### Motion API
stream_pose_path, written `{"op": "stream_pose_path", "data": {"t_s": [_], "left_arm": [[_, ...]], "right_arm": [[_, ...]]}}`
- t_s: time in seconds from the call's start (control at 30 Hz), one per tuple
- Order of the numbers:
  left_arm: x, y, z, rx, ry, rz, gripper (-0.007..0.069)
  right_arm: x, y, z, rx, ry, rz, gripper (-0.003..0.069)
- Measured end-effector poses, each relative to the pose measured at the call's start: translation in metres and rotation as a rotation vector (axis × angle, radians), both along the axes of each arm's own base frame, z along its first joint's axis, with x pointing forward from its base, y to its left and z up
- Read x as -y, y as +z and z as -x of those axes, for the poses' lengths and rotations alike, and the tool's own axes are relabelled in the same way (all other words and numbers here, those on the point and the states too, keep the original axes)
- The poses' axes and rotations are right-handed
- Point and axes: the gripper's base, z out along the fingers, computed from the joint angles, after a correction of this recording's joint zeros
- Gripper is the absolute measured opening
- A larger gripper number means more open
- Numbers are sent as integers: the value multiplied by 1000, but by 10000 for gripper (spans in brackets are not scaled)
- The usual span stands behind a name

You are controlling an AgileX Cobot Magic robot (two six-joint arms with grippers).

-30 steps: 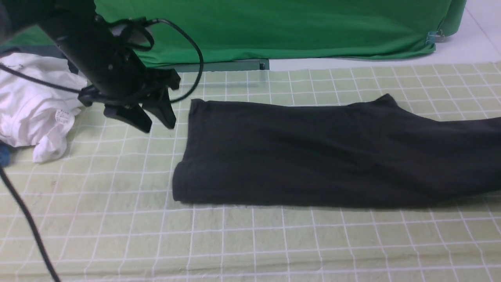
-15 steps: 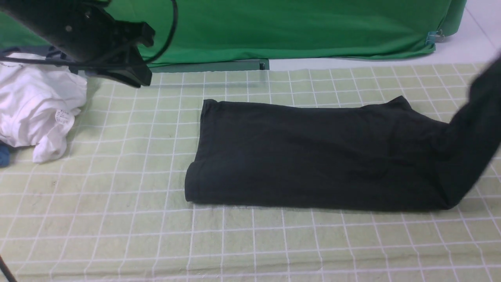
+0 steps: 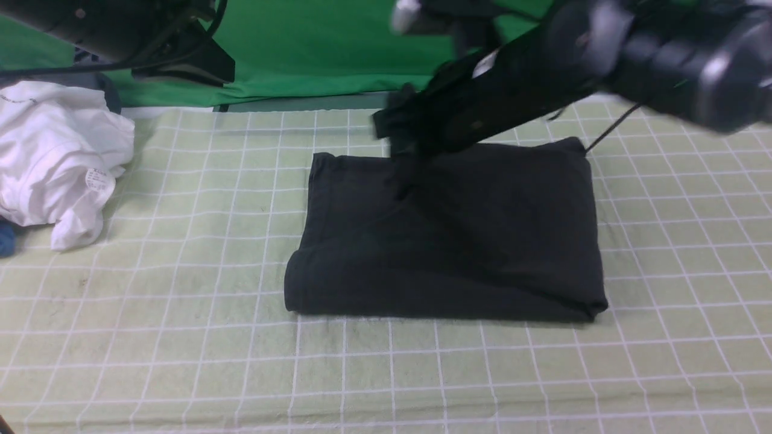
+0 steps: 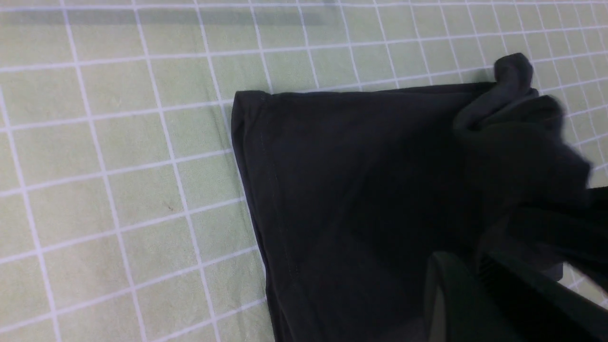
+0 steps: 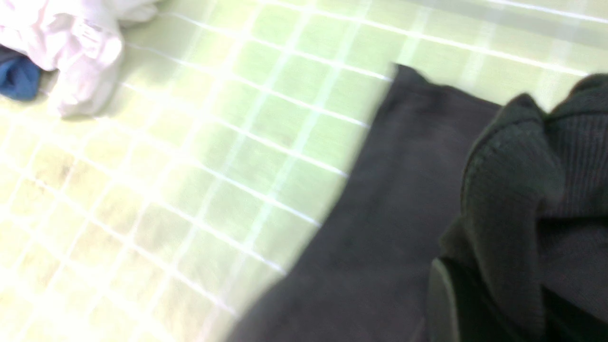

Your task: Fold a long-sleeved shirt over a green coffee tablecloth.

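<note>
In the front view, we find the long-sleeved shirt (image 3: 446, 241) folded into a compact dark block at the middle of the green coffee tablecloth (image 3: 181, 301). The right arm reaches across from the far right, and the right tool (image 3: 403, 158) hangs over the shirt's far left portion, closed on a bunch of its fabric. The left tool (image 3: 193, 60) is raised at the far left, apart from the shirt, and it is nearly closed. A crumpled white garment (image 3: 54, 157) lies on the cloth's left edge, well apart from the shirt. A plain green fabric sheet (image 3: 313, 48) hangs behind. In the left wrist view, we see the shirt's hemmed corner (image 4: 247, 99) flat on the grid cloth, with gathered fabric (image 4: 513, 90) lifted at its far edge. Only one dark finger (image 4: 446, 299) shows, but the tool is nearly closed. In the right wrist view, which is blurred, ribbed shirt fabric (image 5: 513, 190) is bunched against the tool's finger (image 5: 441, 304). The white garment lies far off beside a small blue cloth (image 5: 19, 78).
</note>
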Motion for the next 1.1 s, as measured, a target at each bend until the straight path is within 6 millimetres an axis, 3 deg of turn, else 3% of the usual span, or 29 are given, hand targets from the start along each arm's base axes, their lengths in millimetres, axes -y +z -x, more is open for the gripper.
{"op": "stream_pose_path", "data": {"t_s": [0.2,0.3,0.43,0.57,0.7,0.8,0.93,1.1], "left_arm": [[0,0,0,-10,16,13,78],[0,1,-1,-18,55,33,81],[-1,0,-1,-22,63,32,86],[-2,-1,0,-41,53,8,88],[-1,-7,9,-142,13,-19,92],[3,-13,14,-179,0,-46,99],[16,-34,21,-259,-23,-44,111],[39,-89,32,-344,19,-120,159]], "right_arm": [[-41,-38,3,74,5,-28,80],[-55,-50,8,87,-6,-55,272],[-51,-41,13,64,35,-22,490],[-29,-19,16,16,86,47,550],[36,24,23,-131,118,190,540],[78,43,32,-255,118,304,527],[106,45,42,-337,85,438,524],[122,7,55,-417,75,571,524]]}}
